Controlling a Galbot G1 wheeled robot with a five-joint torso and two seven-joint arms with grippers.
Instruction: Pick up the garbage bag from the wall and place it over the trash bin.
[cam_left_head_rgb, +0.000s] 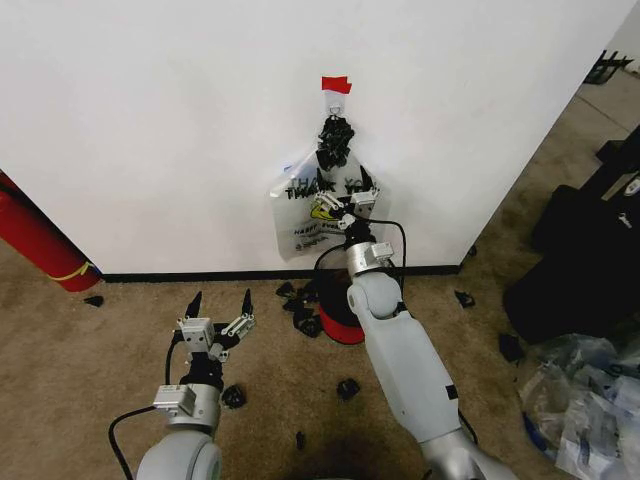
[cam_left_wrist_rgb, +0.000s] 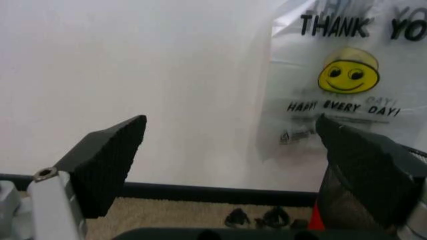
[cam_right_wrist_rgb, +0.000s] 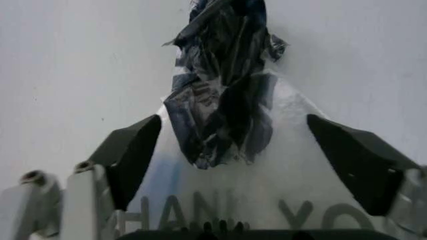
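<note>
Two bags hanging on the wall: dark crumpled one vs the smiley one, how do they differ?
The dark crumpled bag is bunched into a tight wad; the smiley bag hangs spread flat against the wall. The crumpled one sits higher, just under the red tape, and overlaps the smiley bag's top. It shows dark blue patches and no readable print; the smiley bag is clear with black lettering and a yellow face. Both are thin plastic, hanging from the same spot.

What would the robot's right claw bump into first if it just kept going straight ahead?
Probably the dark crumpled garbage bag hanging on the wall. The right gripper is open, its jaws either side of that bunch, in front of the smiley bag. How far off it is cannot be told.
</note>
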